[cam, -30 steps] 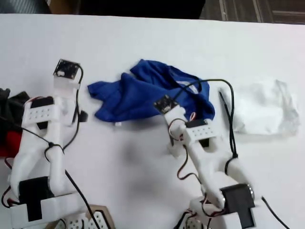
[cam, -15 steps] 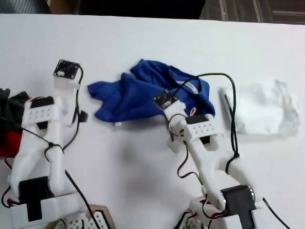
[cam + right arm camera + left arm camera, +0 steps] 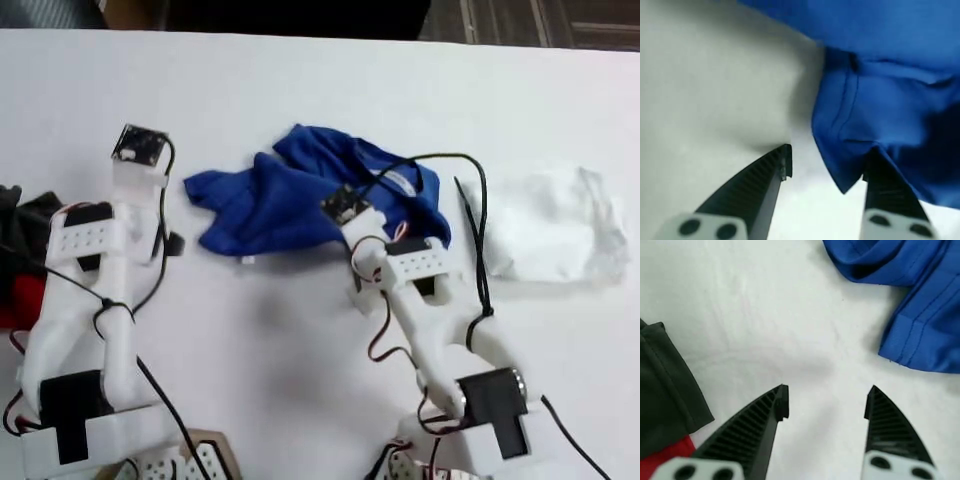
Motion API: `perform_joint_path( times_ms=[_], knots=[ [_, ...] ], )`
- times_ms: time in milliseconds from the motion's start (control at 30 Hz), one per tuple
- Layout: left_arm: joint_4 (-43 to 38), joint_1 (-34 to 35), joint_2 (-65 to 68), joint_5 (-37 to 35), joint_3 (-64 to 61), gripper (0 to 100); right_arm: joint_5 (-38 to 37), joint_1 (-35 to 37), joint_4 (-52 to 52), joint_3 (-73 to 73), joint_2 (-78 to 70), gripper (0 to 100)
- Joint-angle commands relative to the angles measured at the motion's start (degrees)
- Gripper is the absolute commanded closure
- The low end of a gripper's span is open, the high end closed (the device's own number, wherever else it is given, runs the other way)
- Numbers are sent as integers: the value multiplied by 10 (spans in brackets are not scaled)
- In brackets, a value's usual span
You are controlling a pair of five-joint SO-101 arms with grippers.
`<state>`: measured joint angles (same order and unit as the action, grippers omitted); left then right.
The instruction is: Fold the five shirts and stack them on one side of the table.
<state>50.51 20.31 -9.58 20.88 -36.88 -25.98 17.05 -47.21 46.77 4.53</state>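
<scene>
The right arm (image 3: 430, 300) has edged forward over the past second, carrying its wrist farther onto the near edge of the blue shirt (image 3: 290, 200), while the left arm (image 3: 95, 250) has kept its place beside that shirt's outstretched sleeve. The blue shirt lies crumpled and unfolded at the middle of the white table (image 3: 300, 80). The right gripper (image 3: 829, 155) stands spread wide and holds nothing; a corner of the blue shirt's stitched hem sits between its two black fingers, one fingertip over bare table just beside the cloth and the other at the hem itself. The left gripper (image 3: 828, 390) is likewise spread wide and empty, poised over bare table between the blue shirt and a black garment (image 3: 665, 390), touching neither. A red garment (image 3: 662, 462) shows just beneath the black one, both well apart from the blue shirt on the left arm's side. A white shirt (image 3: 550, 225) rests in a loose bundle just beside the blue shirt on the opposite side, with the right arm's black cable (image 3: 478, 230) looping up between the two.
</scene>
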Motion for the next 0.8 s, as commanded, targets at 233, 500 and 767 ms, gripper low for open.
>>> perform_joint_path(
  times_ms=[233,500,767],
  knots=[
    [2,3,-28,-4,1,736,-4,-5,-22,-46,-9,861],
    [-1,3,-26,-4,3,736,-7,-5,-52,-91,-9,844],
    [-1,3,-25,-4,5,736,-7,-5,-50,-116,-14,882]
  ],
)
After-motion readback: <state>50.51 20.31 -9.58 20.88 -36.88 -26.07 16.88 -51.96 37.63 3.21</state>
